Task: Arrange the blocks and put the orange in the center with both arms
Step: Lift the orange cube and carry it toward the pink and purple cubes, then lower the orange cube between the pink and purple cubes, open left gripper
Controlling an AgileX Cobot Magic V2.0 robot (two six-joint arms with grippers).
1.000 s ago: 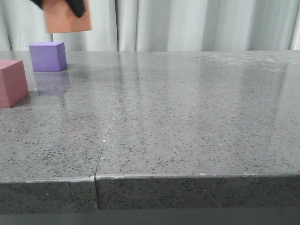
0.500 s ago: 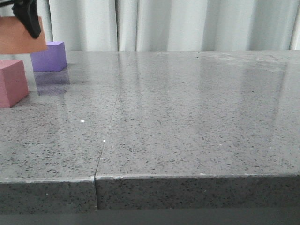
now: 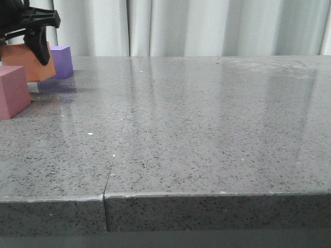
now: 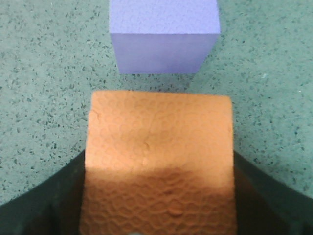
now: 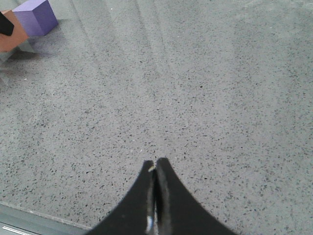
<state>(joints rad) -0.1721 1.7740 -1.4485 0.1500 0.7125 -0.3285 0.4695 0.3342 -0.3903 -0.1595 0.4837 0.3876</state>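
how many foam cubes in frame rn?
3. Orange cube held in the left pincer, between the other two. Purple cube behind it. Pink-red cube in front, cut off at left edge.

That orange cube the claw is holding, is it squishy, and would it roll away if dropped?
Probably soft and light: the orange cube has a dimpled, foam-like skin with small dents, and the left gripper carries it by two sides alone. That matte texture likely resists slipping. Its flat faces and square edges suggest it would settle rather than roll on the table.
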